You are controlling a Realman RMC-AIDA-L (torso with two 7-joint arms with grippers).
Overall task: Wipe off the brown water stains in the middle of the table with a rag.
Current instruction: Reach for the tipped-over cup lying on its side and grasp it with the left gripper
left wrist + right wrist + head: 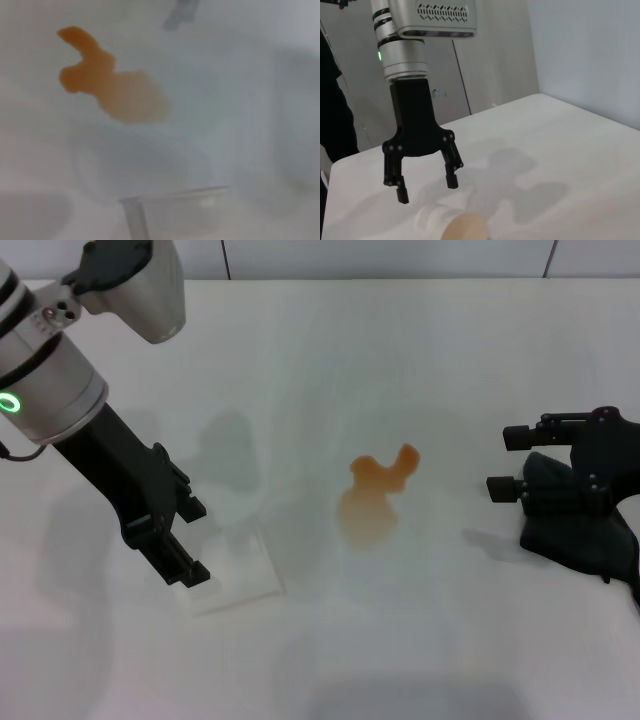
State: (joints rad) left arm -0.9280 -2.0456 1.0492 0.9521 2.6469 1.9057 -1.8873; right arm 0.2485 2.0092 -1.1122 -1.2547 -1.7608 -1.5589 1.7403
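The right gripper [505, 462], fingers apart, hovers over the rag [580, 530] near the bench's [450, 340] right edge; it should descend squarely before clamping. The left gripper [190, 540] moves slowly, fingers apart.

From the head you look steeply down on the table [420, 660], stains [375, 495] at centre. Your left wrist camera sits low and close, sharing those stains [112, 85] with the head view. Your right wrist camera looks level across the tabletop [560, 145] (toward the left gripper [425, 187]), which the head view [185, 565] also shows.
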